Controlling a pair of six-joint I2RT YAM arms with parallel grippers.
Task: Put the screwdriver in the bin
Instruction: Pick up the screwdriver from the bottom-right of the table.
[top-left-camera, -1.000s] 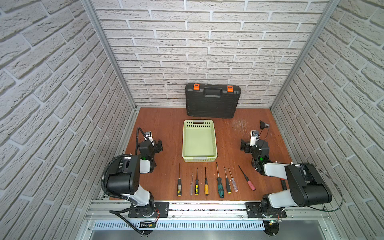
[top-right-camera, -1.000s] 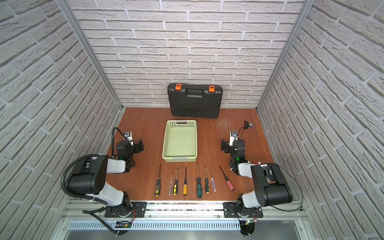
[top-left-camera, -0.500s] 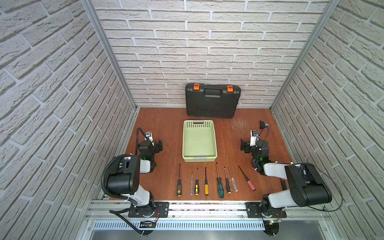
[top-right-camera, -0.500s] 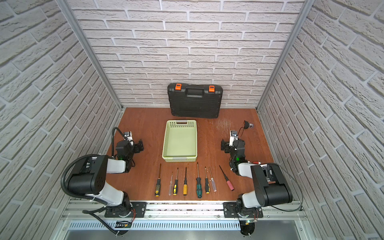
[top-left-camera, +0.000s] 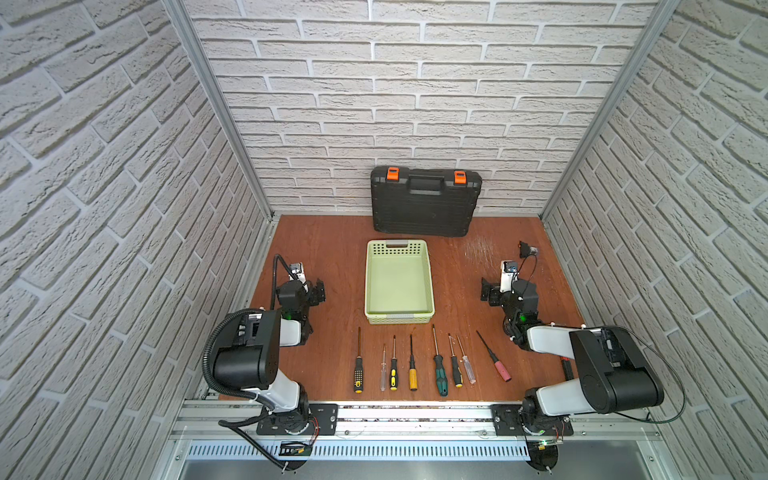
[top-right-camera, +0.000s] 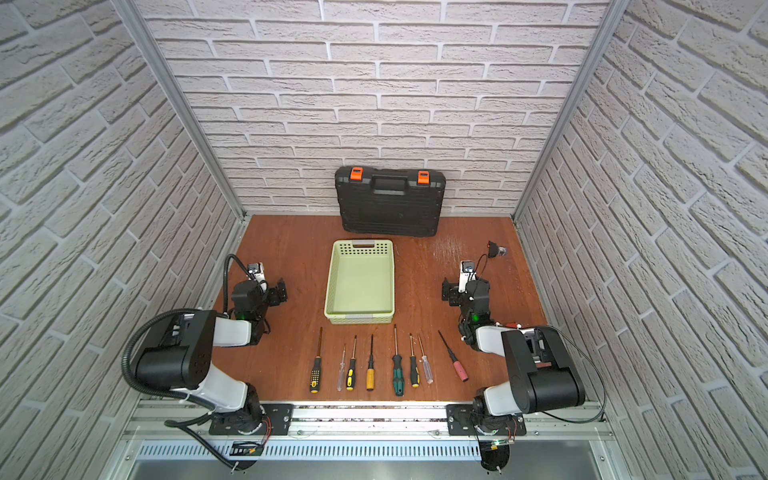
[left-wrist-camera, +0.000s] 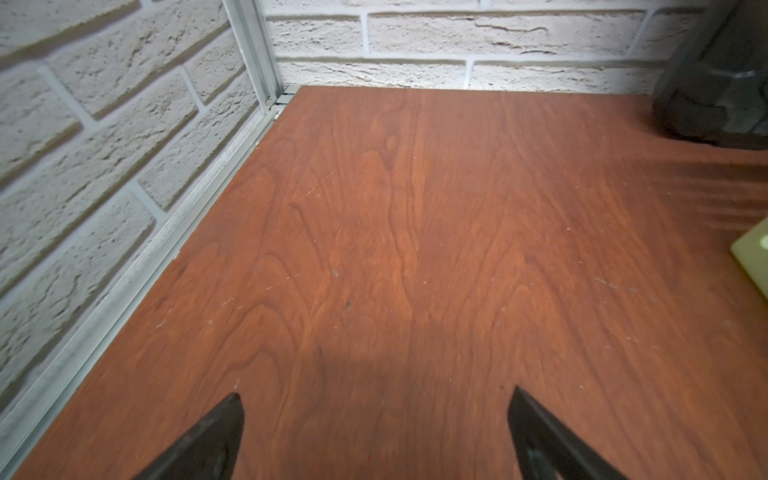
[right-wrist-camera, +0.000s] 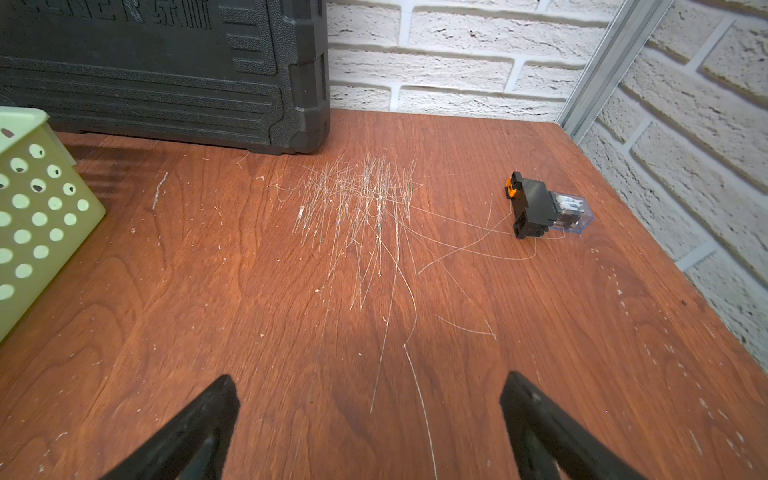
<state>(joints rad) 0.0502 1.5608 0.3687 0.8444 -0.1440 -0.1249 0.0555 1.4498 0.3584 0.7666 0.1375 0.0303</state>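
Eight screwdrivers (top-left-camera: 412, 370) lie in a row near the table's (top-left-camera: 332, 257) near edge, with plastic handles near and steel shafts pointing far toward the bin (top-left-camera: 398, 318). The pink-handled one (top-left-camera: 494, 358) at the right end slants far-left. The left gripper (top-left-camera: 318, 291) and right gripper (top-left-camera: 489, 293) flank the bin, jaws spread wide and holding nothing. The bin is pale green perforated plastic, rectangular, its long axis near-to-far. A ribbed black toolcase (top-left-camera: 424, 203) stands against the far wall.

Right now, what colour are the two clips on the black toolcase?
Orange. The latches on the toolcase show best in a top view.
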